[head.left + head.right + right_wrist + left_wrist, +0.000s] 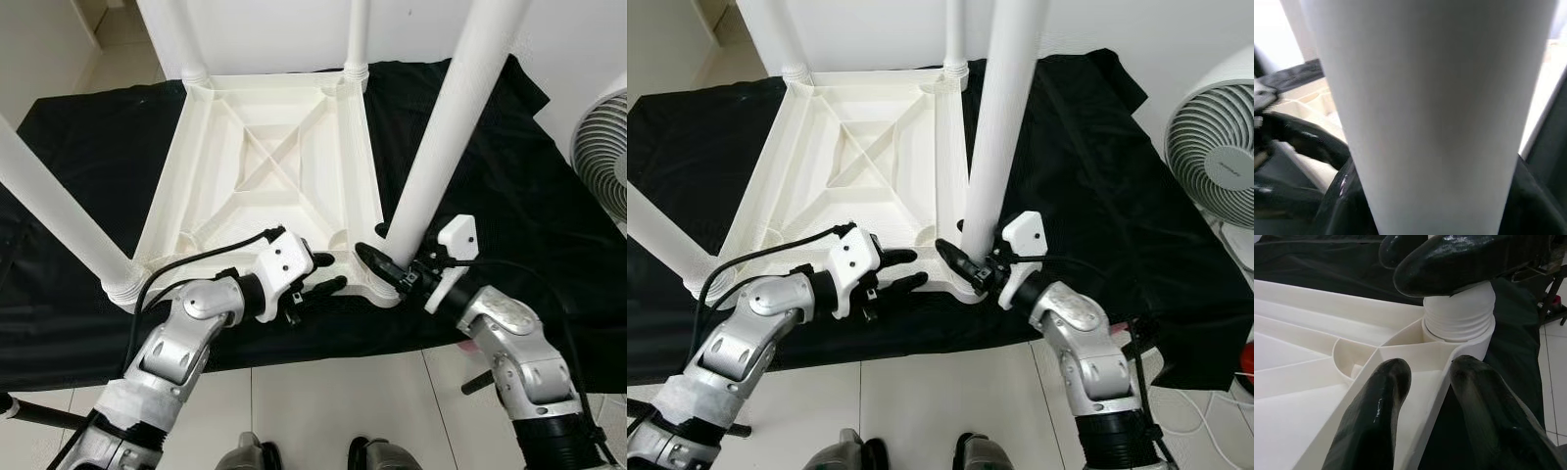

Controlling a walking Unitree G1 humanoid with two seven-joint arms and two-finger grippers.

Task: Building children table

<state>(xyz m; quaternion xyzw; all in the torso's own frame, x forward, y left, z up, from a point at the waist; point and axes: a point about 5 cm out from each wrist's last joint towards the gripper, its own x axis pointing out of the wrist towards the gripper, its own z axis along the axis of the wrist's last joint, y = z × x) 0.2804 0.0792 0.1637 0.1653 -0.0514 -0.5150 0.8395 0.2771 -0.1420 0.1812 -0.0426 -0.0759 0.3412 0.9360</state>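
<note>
A white plastic children's table (274, 166) lies upside down on a black cloth (509, 186). My right gripper (392, 257) is shut on the near right leg (446, 127) just above its threaded base (1459, 316), which sits in the table's corner socket. In the right wrist view, black fingers (1339, 196) flank the leg (1435, 107). My left gripper (331, 272) is open at the table's near edge, just left of that corner. Its fingers (1376, 416) straddle the rim. Three more legs stand in the other corners, one at near left (59, 211).
A white fan (602, 147) stands on the floor to the right. The cloth-covered surface ends just before my arms, with white floor tiles (333, 401) below. Black rods stick out near the floor at lower left (39, 413) and right (477, 382).
</note>
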